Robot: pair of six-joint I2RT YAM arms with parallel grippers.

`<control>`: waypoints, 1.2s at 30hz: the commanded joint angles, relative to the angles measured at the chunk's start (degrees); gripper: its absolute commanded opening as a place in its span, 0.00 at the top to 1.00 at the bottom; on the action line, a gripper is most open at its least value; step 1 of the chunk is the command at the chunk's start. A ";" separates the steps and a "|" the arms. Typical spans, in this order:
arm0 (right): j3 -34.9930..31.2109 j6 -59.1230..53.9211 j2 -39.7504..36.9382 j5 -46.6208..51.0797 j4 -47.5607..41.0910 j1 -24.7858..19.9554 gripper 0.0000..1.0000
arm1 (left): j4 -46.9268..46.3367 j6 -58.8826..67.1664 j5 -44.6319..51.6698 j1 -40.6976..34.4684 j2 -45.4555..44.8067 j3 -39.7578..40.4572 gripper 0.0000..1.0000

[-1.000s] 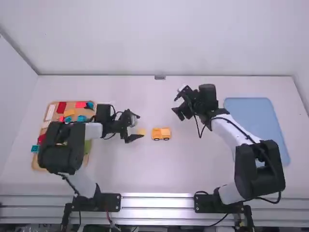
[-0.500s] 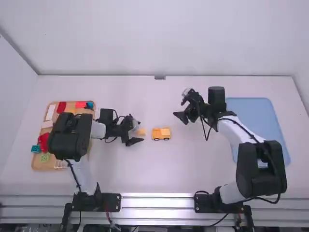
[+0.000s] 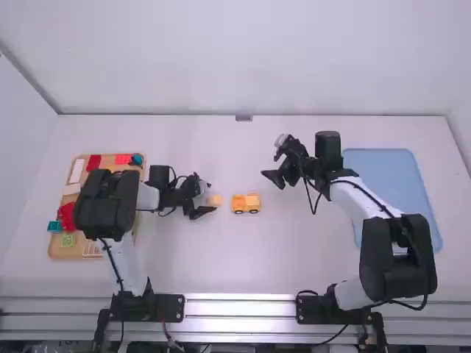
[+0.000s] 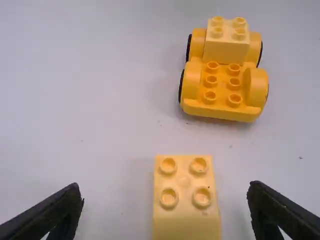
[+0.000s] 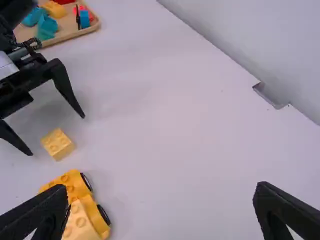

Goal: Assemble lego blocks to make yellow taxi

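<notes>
Left tool (image 3: 209, 197) hangs open outside the tray (image 3: 55, 248) holding coloured blocks (image 3: 93, 162).

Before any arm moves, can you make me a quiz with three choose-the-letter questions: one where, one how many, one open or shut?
1. Where is the loose yellow block?
A) on the blue tray
B) on the car
C) on the table, near the car

2. How many bumps are on its top?
A) two
B) four
C) eight

3. How is the left gripper?
A) open
B) shut on the block
C) shut and empty

1 C: white table surrounds it.
2 B: the left wrist view shows two rows of two.
3 A: its fingers stand wide apart.
</notes>
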 commanded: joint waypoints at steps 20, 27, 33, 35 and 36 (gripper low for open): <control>-0.31 0.31 -2.01 -0.68 1.18 0.00 0.02 | 2.21 3.17 5.66 0.28 5.62 -0.28 0.28; -0.31 0.24 -2.01 -0.70 1.64 0.00 0.02 | 4.50 3.19 4.79 0.31 5.60 -1.27 0.43; -0.31 -0.79 -2.01 -0.70 1.62 0.00 0.02 | 5.66 0.81 4.26 0.28 5.53 -1.18 0.69; -0.31 -0.74 -2.01 -0.66 1.62 0.00 0.02 | 6.56 -1.03 4.33 0.28 5.51 -1.14 0.70; -0.31 -0.76 -2.01 -0.46 1.60 0.00 0.02 | 7.02 -1.49 4.39 0.35 5.46 -1.16 0.70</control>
